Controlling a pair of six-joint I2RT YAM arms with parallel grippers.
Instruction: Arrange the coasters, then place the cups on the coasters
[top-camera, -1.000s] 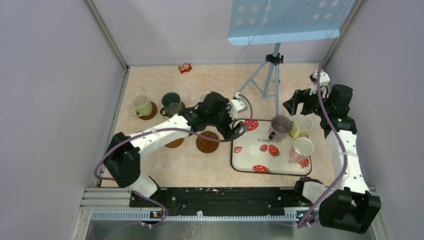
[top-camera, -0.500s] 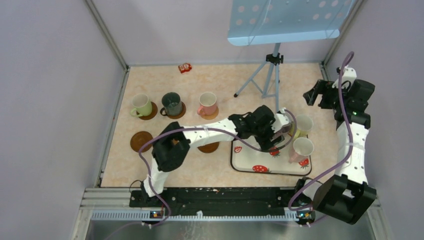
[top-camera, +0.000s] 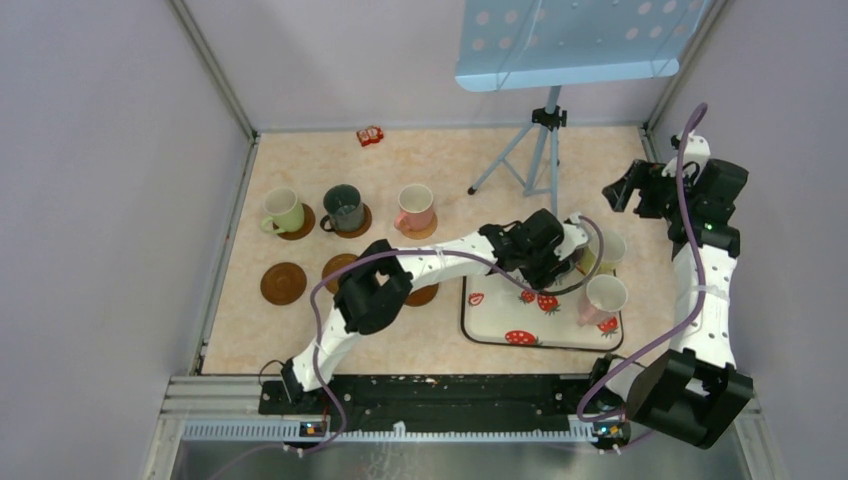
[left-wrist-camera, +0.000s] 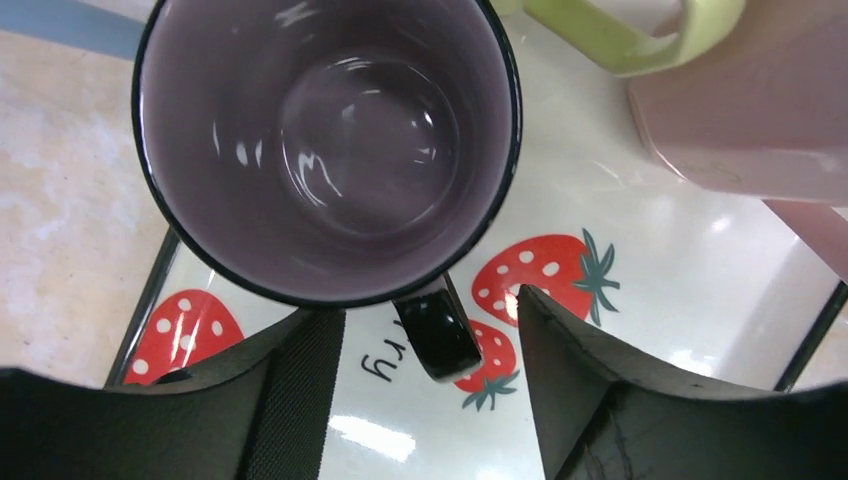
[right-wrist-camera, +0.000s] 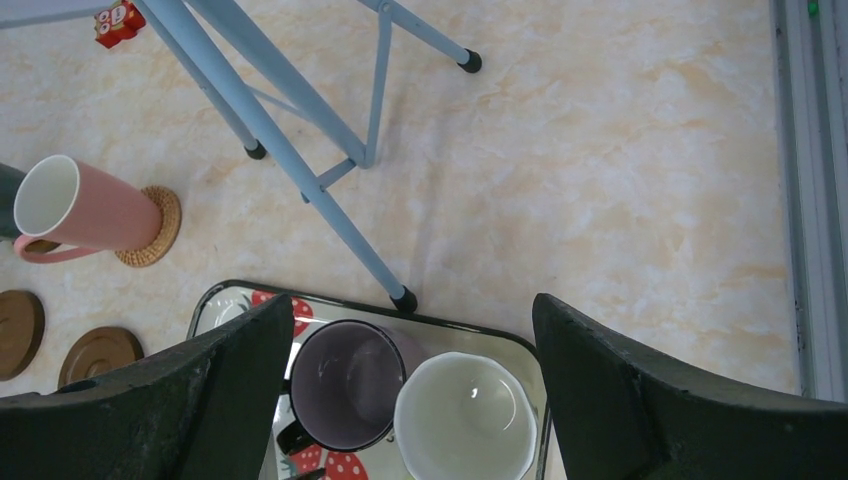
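The mauve cup (left-wrist-camera: 325, 150) stands on the strawberry tray (left-wrist-camera: 680, 280). Its dark handle (left-wrist-camera: 437, 335) lies between the fingers of my left gripper (left-wrist-camera: 428, 305), which is open with a gap on each side. From above, the left gripper (top-camera: 562, 265) covers that cup. A yellow-green cup (top-camera: 608, 250) and a light pink cup (top-camera: 605, 297) stand on the tray (top-camera: 500, 325) too. At the back left, three cups sit on coasters: yellow-green (top-camera: 283, 210), dark green (top-camera: 343, 207), pink (top-camera: 415, 208). Bare coasters lie at the left (top-camera: 284, 282) and partly under the arm (top-camera: 422, 296). My right gripper (top-camera: 625, 190) hangs open, high at the back right.
A blue tripod stand (top-camera: 545, 150) rises behind the tray, one foot (right-wrist-camera: 404, 298) by the tray's far rim. A small red packet (top-camera: 370, 135) lies by the back wall. Grey walls close both sides. The left arm stretches across the middle of the table.
My left arm has swung right from the middle of the table to the tray, and its jaws have narrowed around the mauve cup's handle. The right arm pulled back toward the wall.
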